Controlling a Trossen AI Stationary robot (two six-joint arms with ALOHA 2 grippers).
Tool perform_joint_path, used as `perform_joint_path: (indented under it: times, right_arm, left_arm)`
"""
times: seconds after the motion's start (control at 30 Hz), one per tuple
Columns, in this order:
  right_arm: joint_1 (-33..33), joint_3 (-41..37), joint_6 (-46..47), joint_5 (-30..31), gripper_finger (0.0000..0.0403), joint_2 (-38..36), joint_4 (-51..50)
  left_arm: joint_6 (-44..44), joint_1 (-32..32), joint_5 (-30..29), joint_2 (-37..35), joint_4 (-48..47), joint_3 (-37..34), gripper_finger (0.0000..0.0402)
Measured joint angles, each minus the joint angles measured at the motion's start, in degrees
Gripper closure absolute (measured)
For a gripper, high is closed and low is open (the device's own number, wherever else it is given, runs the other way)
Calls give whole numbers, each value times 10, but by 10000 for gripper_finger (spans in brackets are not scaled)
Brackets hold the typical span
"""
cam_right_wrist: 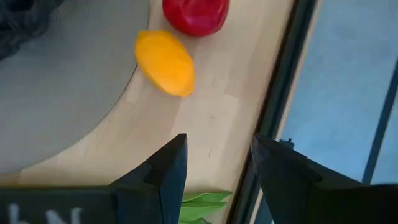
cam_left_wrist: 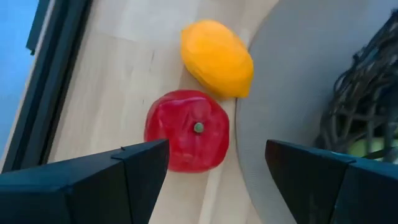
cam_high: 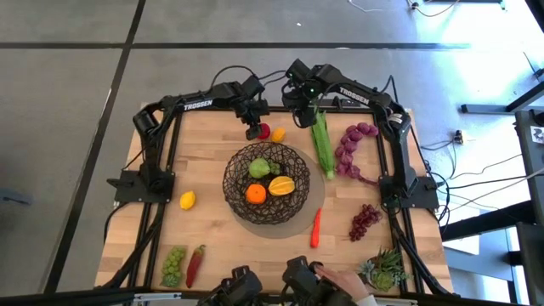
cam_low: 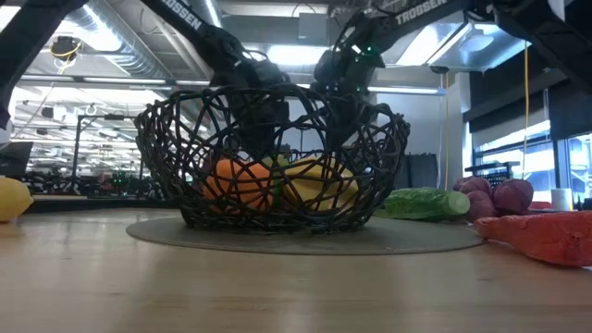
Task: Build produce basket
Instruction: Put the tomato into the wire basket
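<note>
The dark wire-mesh basket [cam_high: 266,183] stands on its grey round mat [cam_high: 310,200] at mid-table and holds a green apple [cam_high: 258,168], an orange [cam_high: 256,194] and a yellow star fruit [cam_high: 281,185]. A red apple [cam_left_wrist: 186,129] and an orange-yellow fruit [cam_left_wrist: 216,59] lie on the table by the mat's far edge. My left gripper [cam_left_wrist: 217,168] is open just above the red apple, which lies ahead of its fingers, and touches nothing. My right gripper [cam_right_wrist: 217,168] is open and empty at the table's far edge, by the far end of the long green stalk [cam_high: 321,143].
On the table lie a string of purple onions [cam_high: 353,149], dark red grapes [cam_high: 365,221], a carrot [cam_high: 316,228], a lemon [cam_high: 188,201], green grapes [cam_high: 174,265] and a red chilli [cam_high: 195,265]. A succulent plant [cam_high: 387,270] stands at the near right corner. A person's hand [cam_high: 340,283] shows at the near edge.
</note>
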Motion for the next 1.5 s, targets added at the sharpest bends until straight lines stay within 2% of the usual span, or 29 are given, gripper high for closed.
perform_joint_path:
  times: [0.07, 0.27, 0.4, 0.57, 1.5]
  right_arm:
    - [0, 0, 0, 0, 226, 6, 0]
    - [0, 0, 1, 4, 226, 9, 1]
    - [0, 0, 2, 4, 226, 9, 4]
    - [0, 0, 2, 4, 226, 9, 5]
    - [0, 0, 2, 5, 226, 9, 5]
  left_arm:
    - [21, -5, -12, 10, 0, 0, 147]
    - [74, -27, -112, 31, 3, 0, 147]
    - [101, -34, -131, 33, 12, 0, 147]
    - [107, -35, -133, 33, 39, 0, 147]
    - [122, -44, -98, 49, 39, 1, 147]
